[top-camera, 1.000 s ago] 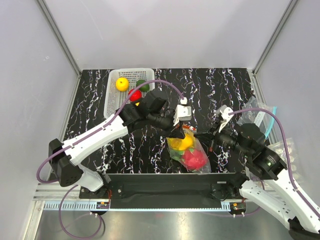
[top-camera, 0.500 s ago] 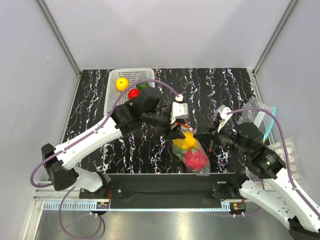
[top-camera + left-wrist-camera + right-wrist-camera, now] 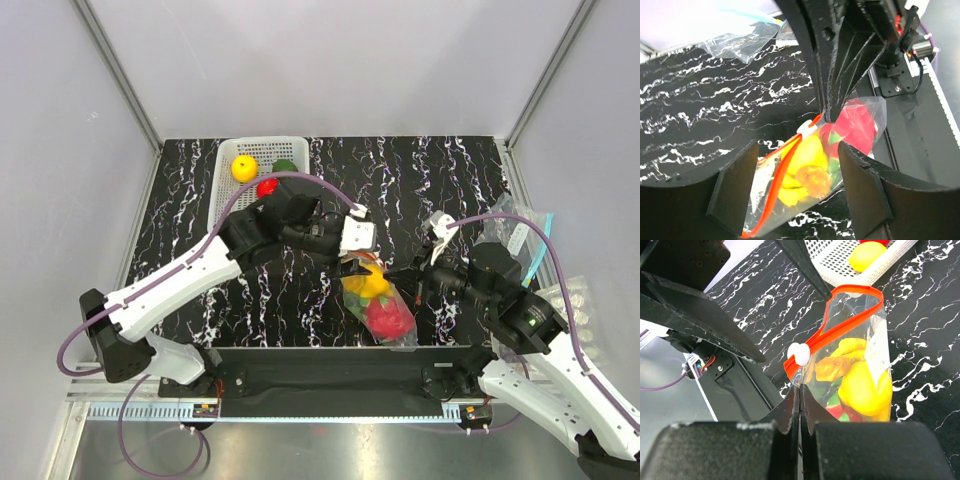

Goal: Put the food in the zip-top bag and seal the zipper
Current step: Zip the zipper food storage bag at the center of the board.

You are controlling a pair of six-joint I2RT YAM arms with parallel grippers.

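Black, white-veined stone-look bench (image 3: 180, 200) with a filled zip-top bag (image 3: 397, 328) near its front edge, between two claws.

The overhead view takes in the white mesh basket (image 3: 226, 205) at the back left, holding a round yellow fruit (image 3: 244, 168) with a red and a green piece beside it. The bag is clear, floppy, crinkled film around a pink-red dragon fruit (image 3: 390, 318) and glossy yellow fruits (image 3: 368, 285). The left wrist view shows the left claw (image 3: 799, 150) released, its fingers spread either side of the bag. The right wrist view shows the right claw (image 3: 800, 390) clenched on the bag's edge just below the small white slider (image 3: 801, 354), and the red-orange zipper (image 3: 855, 289) gaping in a loop at its far end.
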